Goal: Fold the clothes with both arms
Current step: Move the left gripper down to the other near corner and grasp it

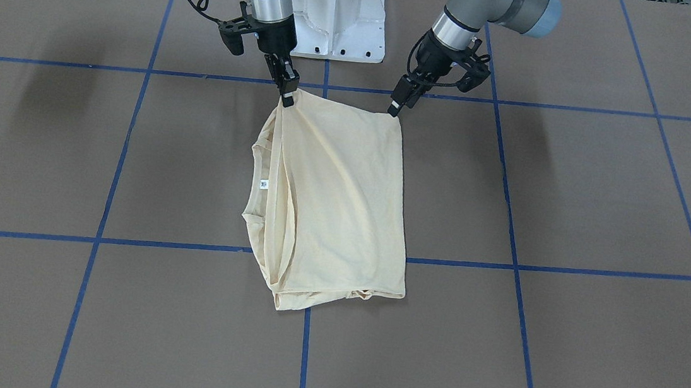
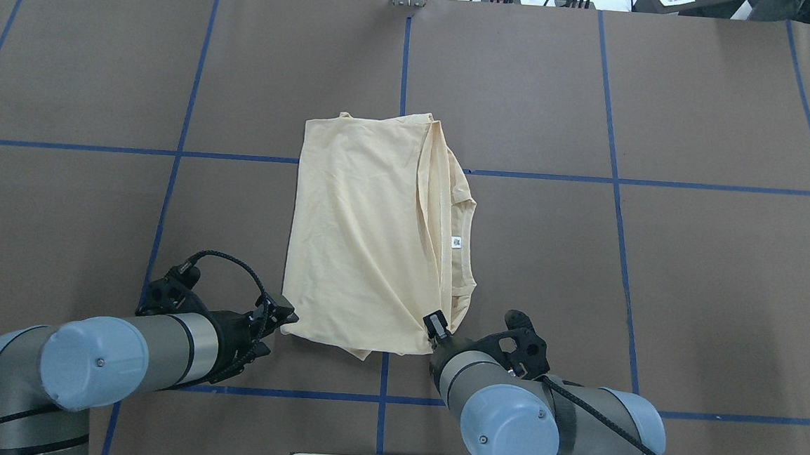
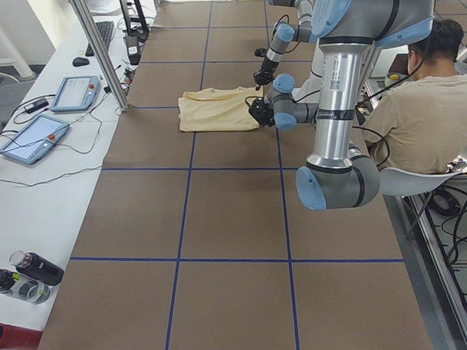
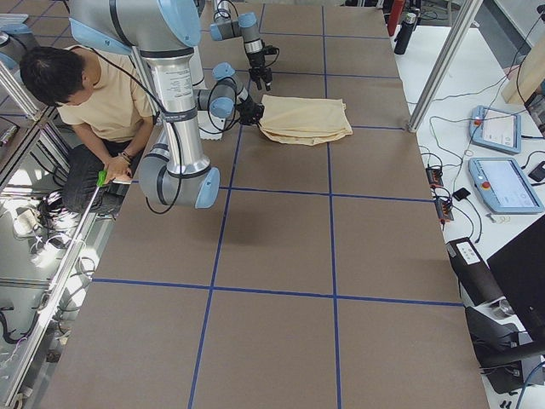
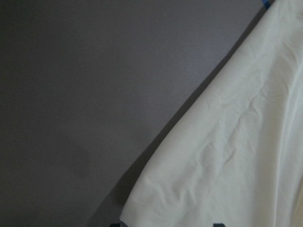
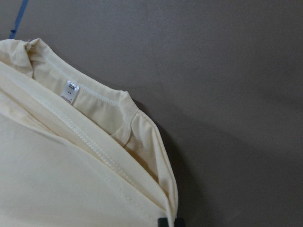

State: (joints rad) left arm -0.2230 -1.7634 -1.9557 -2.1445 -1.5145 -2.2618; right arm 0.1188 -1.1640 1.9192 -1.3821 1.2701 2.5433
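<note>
front: across table (image 1: 573, 197), facing pedestal (image 1: 336, 22), steep down | overhead: behind pedestal, forward-down | sides: table ends, distant | wrists: close-up | shared by all: shirt (image 2: 369, 232)

On my feed a brown table (image 1: 573, 197) is ruled into large squares by blue tape lines (image 1: 617, 273). A white pedestal base (image 1: 338, 9) stands at the top centre of the front-facing view. In the left side view a person (image 3: 416, 122) in a tan shirt sits at the right edge. Down the left edge runs a white bench (image 3: 35, 216). It carries a keyboard (image 3: 104, 33), a mouse (image 3: 79, 61), a tablet (image 3: 76, 93) and a second tablet (image 3: 29, 140) below it. A dark bottle (image 3: 37, 269) and a red bottle (image 3: 13, 336) lie in the lower left corner.
</note>
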